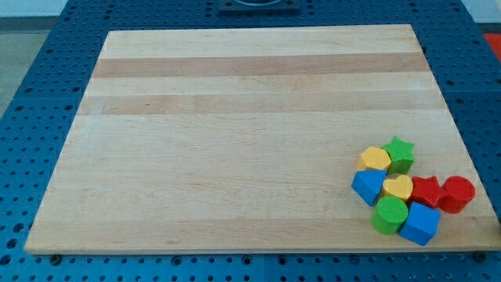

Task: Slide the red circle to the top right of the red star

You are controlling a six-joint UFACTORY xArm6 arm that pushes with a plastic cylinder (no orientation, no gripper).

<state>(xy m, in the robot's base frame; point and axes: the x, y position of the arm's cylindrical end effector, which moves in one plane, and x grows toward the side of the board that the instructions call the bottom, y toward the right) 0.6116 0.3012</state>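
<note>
Touching the red star (425, 190) on its right, the red circle (457, 193) sits by the worktop (235, 141) edge. The tip is out of view, so its state cannot be told.

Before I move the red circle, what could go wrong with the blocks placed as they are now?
My tip does not show in the view, so its approach cannot be judged. The red circle sits near the board's right edge; a push toward the view's right may slide it off. It also touches the red star, which is packed against the yellow heart and a blue block, so a careless push could move the star too.
</note>
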